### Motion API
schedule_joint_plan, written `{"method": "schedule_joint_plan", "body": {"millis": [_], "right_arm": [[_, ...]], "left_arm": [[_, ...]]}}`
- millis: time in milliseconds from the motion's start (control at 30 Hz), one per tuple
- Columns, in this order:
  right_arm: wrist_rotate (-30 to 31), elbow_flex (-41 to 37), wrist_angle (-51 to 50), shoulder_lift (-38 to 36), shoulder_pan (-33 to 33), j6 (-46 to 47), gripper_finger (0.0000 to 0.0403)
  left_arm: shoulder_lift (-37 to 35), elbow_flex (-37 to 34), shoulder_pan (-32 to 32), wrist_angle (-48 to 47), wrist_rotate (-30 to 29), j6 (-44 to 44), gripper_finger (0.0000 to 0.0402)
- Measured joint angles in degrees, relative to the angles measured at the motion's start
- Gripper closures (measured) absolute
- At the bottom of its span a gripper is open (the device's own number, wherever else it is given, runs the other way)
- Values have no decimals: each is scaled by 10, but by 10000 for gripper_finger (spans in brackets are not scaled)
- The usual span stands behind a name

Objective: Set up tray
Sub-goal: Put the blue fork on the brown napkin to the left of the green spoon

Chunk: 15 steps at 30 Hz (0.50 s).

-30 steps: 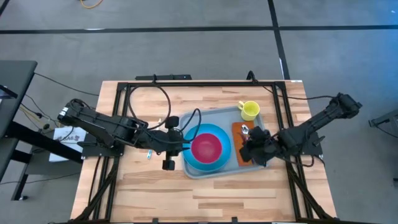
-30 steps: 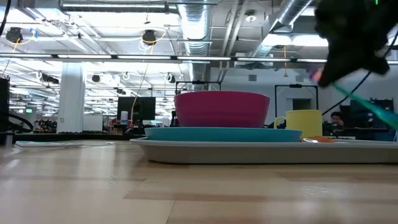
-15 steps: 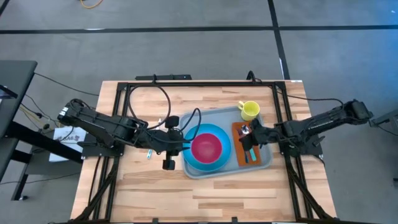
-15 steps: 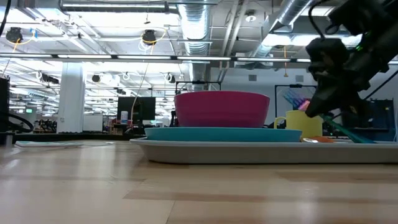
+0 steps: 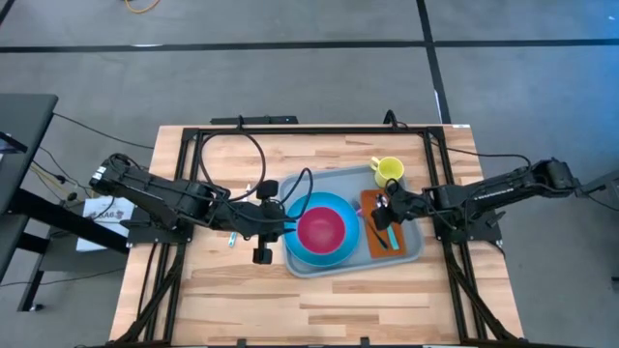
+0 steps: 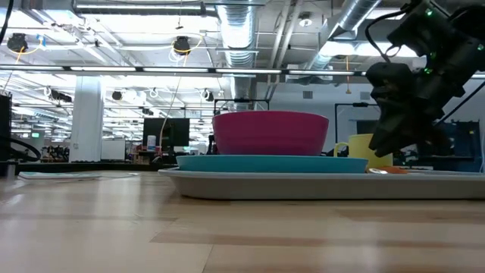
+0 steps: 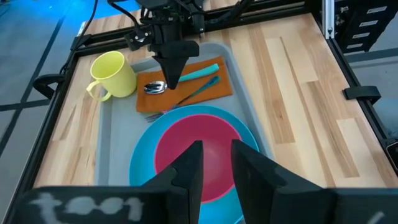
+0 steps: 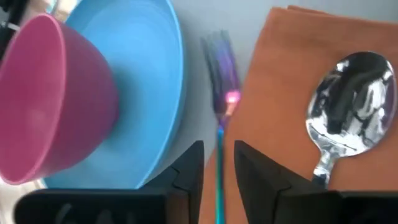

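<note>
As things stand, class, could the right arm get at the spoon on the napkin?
Probably yes. The right gripper hangs just above the napkin, close to the spoon, and nothing lies over the spoon.

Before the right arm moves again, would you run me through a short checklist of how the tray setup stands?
1. Tray flat on table: ok.
2. Pink bowl centred on blue plate: ok.
3. Yellow mug upright in tray corner: ok.
4. Spoon lying on orange napkin: ok.
5. Fork fully on napkin: not ok, tines lie off its edge.
6. Right gripper clear of cutlery: ok.
</note>
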Motion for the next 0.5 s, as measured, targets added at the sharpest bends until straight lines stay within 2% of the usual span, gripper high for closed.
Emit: {"method": "schedule_joint_plan", "body": {"millis": [300,500], "right_arm": [[0,0,-20,4,1,6,293],[18,0,11,51,17,-30,289]], "left_arm": [[0,0,0,0,0,0,329],[0,0,0,0,0,-1,329]]}}
